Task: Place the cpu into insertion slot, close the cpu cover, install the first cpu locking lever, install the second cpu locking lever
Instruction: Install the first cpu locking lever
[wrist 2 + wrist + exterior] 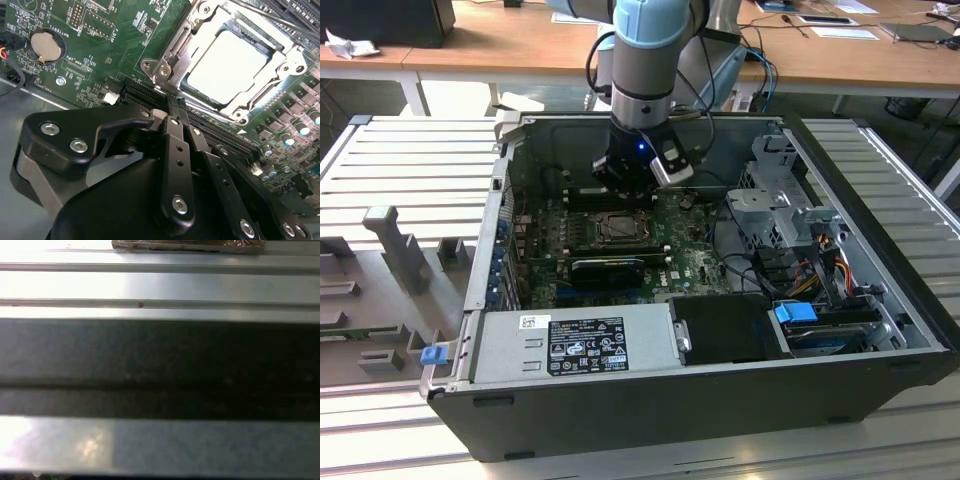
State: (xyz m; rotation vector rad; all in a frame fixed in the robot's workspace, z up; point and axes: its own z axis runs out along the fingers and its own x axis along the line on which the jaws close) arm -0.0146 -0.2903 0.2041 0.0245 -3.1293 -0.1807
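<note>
Black gripper fingers press together into a narrow point in the second wrist view, holding nothing, their tips just short of the insertion slot. Inside that socket the cpu lies flat, pale and glossy, with the cpu cover down around it, its square window framing the chip. A round coin battery sits on the green motherboard, well apart from the socket. From the exterior view, the arm reaches down into the open computer case, its gripper hovering above the socket near the board's middle.
</note>
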